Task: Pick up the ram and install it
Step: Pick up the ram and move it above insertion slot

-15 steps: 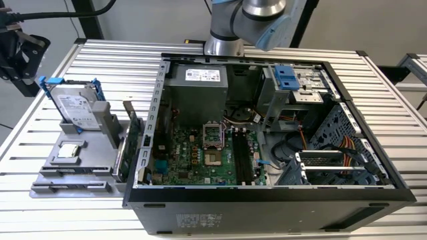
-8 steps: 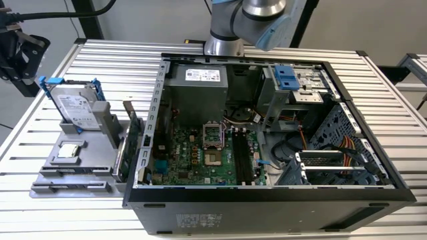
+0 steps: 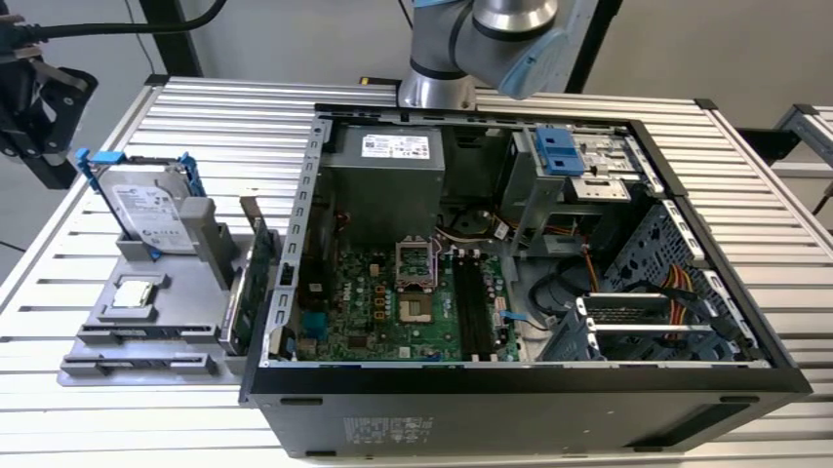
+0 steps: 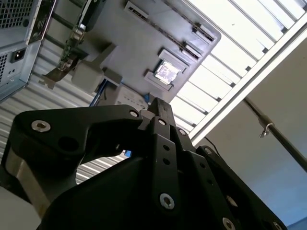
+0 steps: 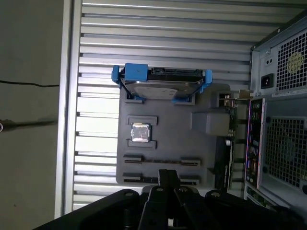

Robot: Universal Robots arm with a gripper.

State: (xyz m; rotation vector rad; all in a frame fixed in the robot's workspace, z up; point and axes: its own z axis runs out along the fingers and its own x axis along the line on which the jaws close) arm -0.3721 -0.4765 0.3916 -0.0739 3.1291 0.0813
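The ram is in the grey holder tray. My gripper [image 5: 168,175] [image 4: 158,106] is black and shows in both wrist views. Its fingers meet at the tip, shut, with nothing seen between them. It hangs over the end of the grey holder tray [image 5: 172,120] [image 3: 176,292] where two long dark slots [image 5: 160,163] lie. The tray sits on the table at the exterior view's left, beside the open computer case [image 3: 521,376]. On the motherboard, the black memory slots [image 3: 475,302] run lengthwise near the case's middle.
The tray carries a hard drive [image 3: 143,205] [image 5: 163,86] in a blue bracket, a square processor chip [image 3: 137,292] [image 5: 140,132], the ram, and a dark green expansion card [image 3: 260,268] standing on edge beside the case. The arm [image 3: 482,39] rises behind the case. The slatted metal table [image 3: 78,253] ends close beside the tray.
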